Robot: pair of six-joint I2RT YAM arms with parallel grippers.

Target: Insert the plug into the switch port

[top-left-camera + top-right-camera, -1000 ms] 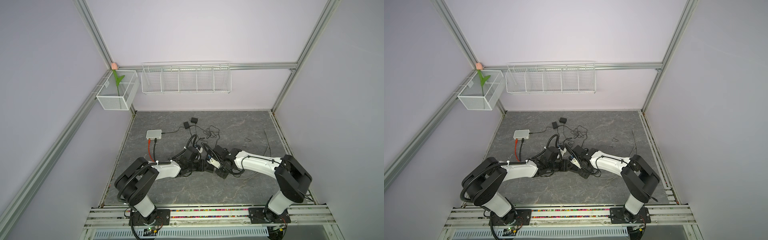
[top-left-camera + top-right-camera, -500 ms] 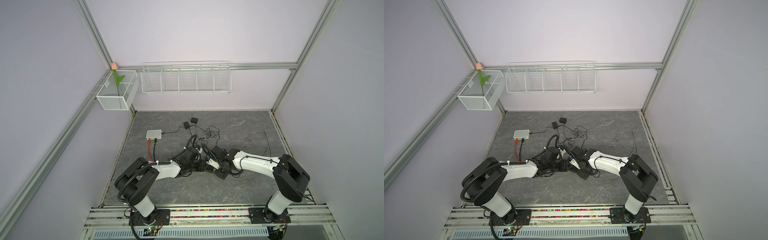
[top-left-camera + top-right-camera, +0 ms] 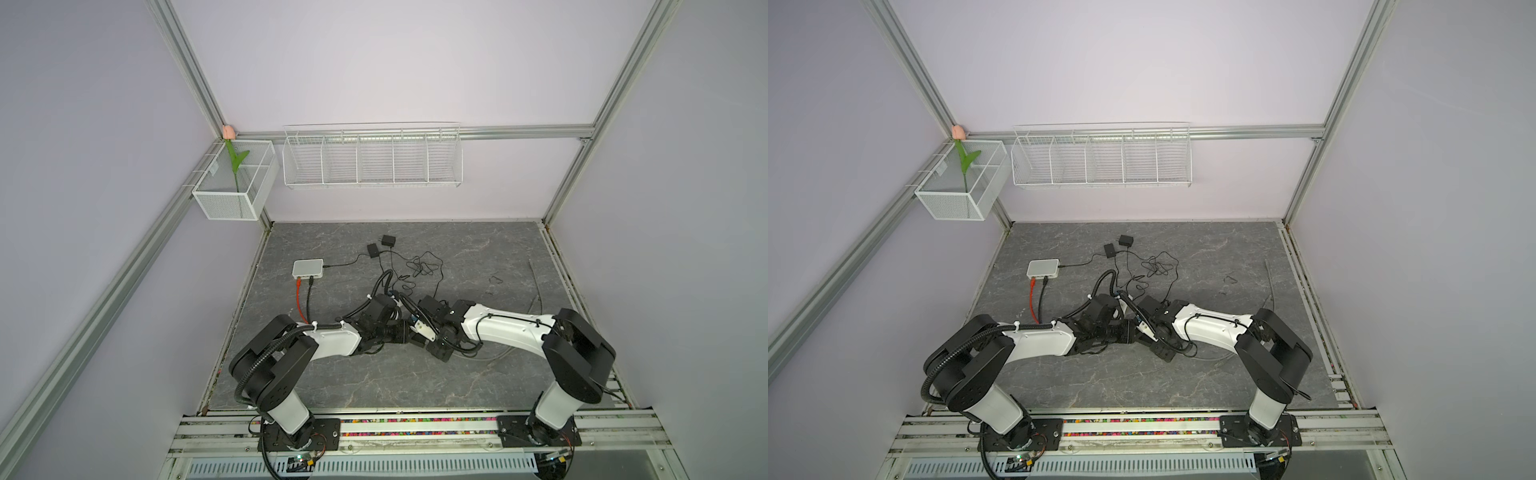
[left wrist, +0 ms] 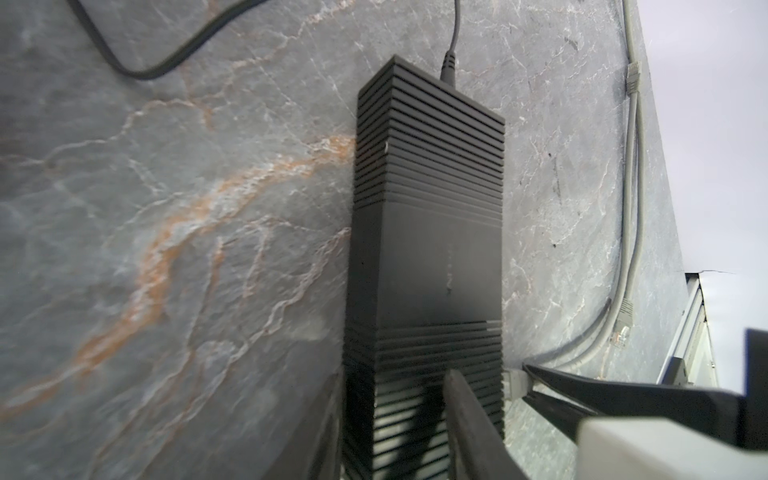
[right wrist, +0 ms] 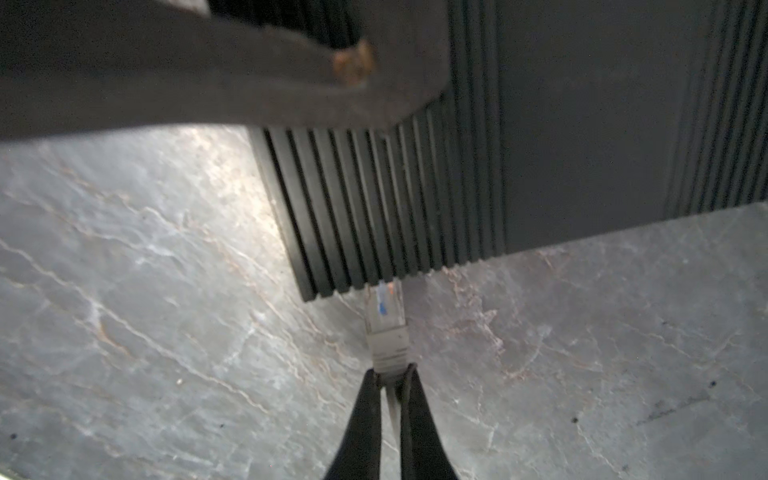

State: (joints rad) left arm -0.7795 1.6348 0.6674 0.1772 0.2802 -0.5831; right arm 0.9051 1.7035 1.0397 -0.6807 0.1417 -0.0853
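The switch (image 4: pixel 428 249) is a black ribbed box lying on the grey stone table, and my left gripper (image 4: pixel 395 436) is shut on its near end, one finger on each side. A clear plug (image 5: pixel 384 316) on a grey cable is pinched at its boot by my shut right gripper (image 5: pixel 390 374). The plug's tip touches the switch (image 5: pixel 457 187) at its lower side edge. The port itself is hidden. In both top views the two grippers meet mid-table over the switch (image 3: pixel 438 351) (image 3: pixel 1163 352).
A small white box (image 3: pixel 307 268) with red and black cables sits at the back left. Two black adapters (image 3: pixel 388 240) and tangled black cords (image 3: pixel 419 266) lie behind the arms. A loose grey cable (image 4: pixel 631 208) runs along the table edge.
The right arm has edged slightly left toward the left gripper. Both grips look unchanged.
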